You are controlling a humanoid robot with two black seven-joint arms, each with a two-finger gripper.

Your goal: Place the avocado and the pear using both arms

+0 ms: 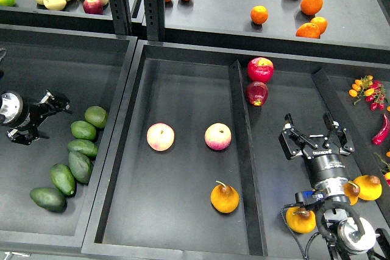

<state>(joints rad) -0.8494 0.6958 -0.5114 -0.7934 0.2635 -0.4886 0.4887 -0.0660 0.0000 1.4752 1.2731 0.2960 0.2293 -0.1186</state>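
A squat orange-yellow pear [225, 198] with a curved brown stem lies in the middle tray [183, 83], near its front right. Several avocados lie in the left bin; the darkest, egg-shaped avocado [47, 198] is at the front left of the row. My left gripper [56, 103] hovers above and left of the avocados, apart from them; its fingers look spread and empty. My right gripper [309, 123] is open and empty over the narrow right compartment, right of and beyond the pear.
Two pale pink-yellow peaches [160, 136] [217, 136] lie in the middle tray. A divider wall [242, 150] separates the pear from my right arm. Two red apples [259, 69] and more pears [301, 219] lie in the right compartment. Oranges [259, 14] sit on the back shelf.
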